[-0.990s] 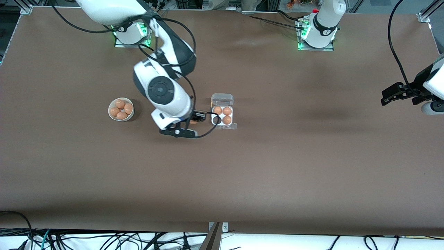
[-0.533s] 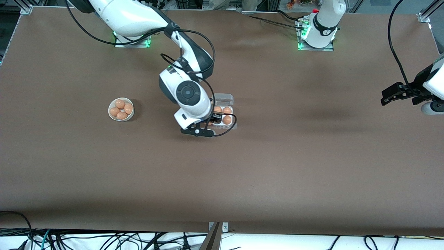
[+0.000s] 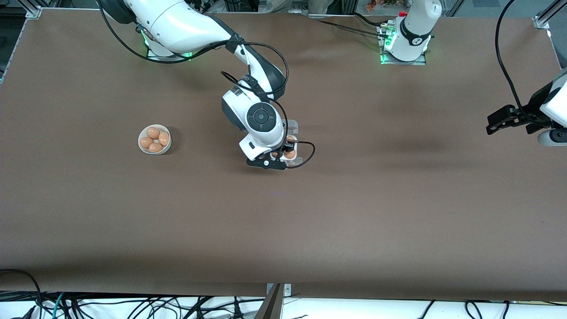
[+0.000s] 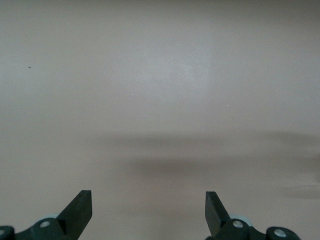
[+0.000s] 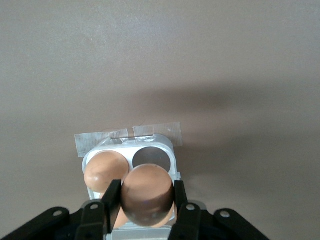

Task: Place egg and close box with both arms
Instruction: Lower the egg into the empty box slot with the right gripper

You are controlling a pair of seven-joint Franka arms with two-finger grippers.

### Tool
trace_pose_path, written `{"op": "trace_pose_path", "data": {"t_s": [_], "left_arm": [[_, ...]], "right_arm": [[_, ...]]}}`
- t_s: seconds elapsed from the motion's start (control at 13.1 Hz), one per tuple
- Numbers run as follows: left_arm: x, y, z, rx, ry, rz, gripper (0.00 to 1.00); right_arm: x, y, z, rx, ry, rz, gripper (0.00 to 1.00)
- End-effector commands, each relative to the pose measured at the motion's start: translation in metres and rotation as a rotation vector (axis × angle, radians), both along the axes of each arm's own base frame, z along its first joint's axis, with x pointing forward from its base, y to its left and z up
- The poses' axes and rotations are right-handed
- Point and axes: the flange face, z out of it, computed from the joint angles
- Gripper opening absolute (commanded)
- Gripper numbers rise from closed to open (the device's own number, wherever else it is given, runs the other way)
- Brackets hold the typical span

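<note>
While the right arm reaches out over the middle of the table (image 3: pixel 354 212), we list the following.

Item one: right gripper (image 5: pixel 145 202), held above the box (image 3: pixel 290 146). Its two black fingers (image 5: pixel 111 197) are clamped on the egg (image 5: pixel 146 194), one on each flank; the right wrist view shows the egg directly over the box tray.

Item two: the box, a small clear carton with a pale tray, lying near the table's middle. Its lid (image 3: pixel 293 126) is open and lies flat on the tray's edge farther from the front camera. From the right wrist view we count three seated eggs (image 5: pixel 102 171) and one dark empty cell (image 5: pixel 152 157); two of the eggs are partly hidden by the held egg and the fingers. Strips of clear tape (image 5: pixel 127 136) hold the tray's edge to the table.

Item three: white bowl (image 3: pixel 142 150), toward the right arm's end of the table, well apart from the box. It holds four orange-brown eggs (image 3: pixel 154 139).

Item four: left gripper (image 3: pixel 502 120), waiting at the left arm's end of the table, over bare brown surface. We see its fingertips (image 4: pixel 80 205) spread wide with nothing between them.

Item five: cables (image 3: pixel 133 305), bundled along the table edge nearest the front camera.
</note>
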Motion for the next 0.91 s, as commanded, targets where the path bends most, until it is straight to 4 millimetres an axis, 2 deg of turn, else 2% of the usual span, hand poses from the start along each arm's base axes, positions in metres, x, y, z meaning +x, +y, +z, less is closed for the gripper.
{"op": "trace_pose_path", "data": {"t_s": [0.0, 0.23, 0.3, 0.38, 0.46, 0.61, 0.84], "left_arm": [[0.002, 0.000, 0.005, 0.009, 0.004, -0.019, 1.00], [0.001, -0.002, 0.006, 0.007, 0.002, -0.019, 1.00], [0.001, -0.005, 0.006, 0.007, 0.002, -0.019, 1.00], [0.001, -0.011, 0.006, 0.006, 0.002, -0.027, 1.00], [0.001, -0.026, 0.006, 0.003, 0.002, -0.051, 1.00], [0.000, -0.037, 0.006, -0.001, 0.002, -0.068, 1.00], [-0.004, -0.069, 0.005, -0.008, 0.021, -0.122, 1.00]], "right_arm": [[-0.004, 0.014, -0.006, -0.022, -0.037, -0.015, 0.00], [-0.004, 0.014, -0.012, -0.028, -0.042, -0.018, 0.03], [-0.004, 0.014, -0.012, -0.027, -0.043, -0.019, 0.40], [-0.004, 0.014, -0.012, -0.027, -0.043, -0.021, 0.99], [-0.004, 0.014, -0.011, -0.027, -0.042, -0.021, 1.00], [-0.004, 0.014, -0.009, -0.024, -0.041, -0.025, 1.00], [-0.002, 0.012, -0.005, -0.021, -0.043, -0.027, 1.00]]}}
